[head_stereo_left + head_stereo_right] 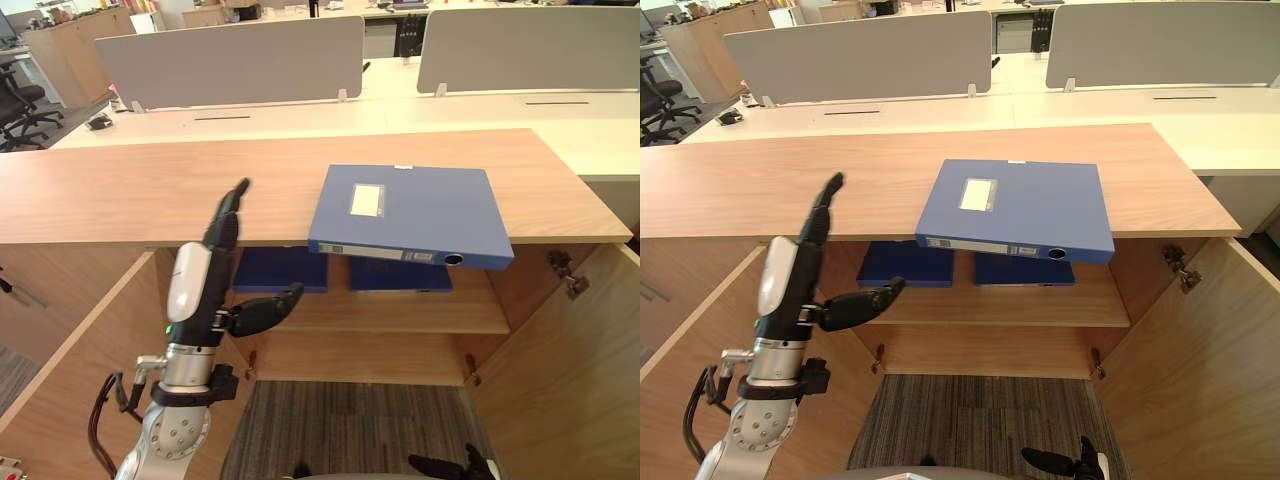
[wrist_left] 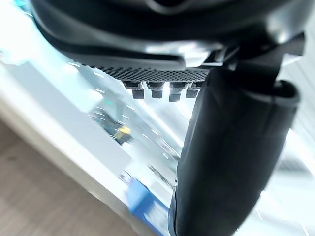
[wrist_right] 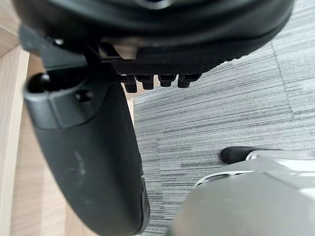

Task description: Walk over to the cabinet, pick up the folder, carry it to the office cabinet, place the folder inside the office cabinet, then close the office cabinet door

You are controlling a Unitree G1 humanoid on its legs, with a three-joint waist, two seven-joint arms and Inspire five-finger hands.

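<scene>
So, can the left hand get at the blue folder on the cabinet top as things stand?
Probably yes: the left hand is open, raised beside the cabinet top, with bare wood between it and the folder, whose near edge overhangs the front.

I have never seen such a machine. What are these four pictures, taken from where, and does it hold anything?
It is a humanoid robot with two fingered hands. The two wide pictures come from cameras in its head, looking down at a cabinet standing open. A blue folder lies on top, overhanging the front edge; two darker blue items lie on the shelf. The left hand is raised before the cabinet, fingers straight, empty. The right hand hangs low over the carpet, also empty. The two close pictures come from wrist cameras: the dark bulk is each arm's own hand.
</scene>
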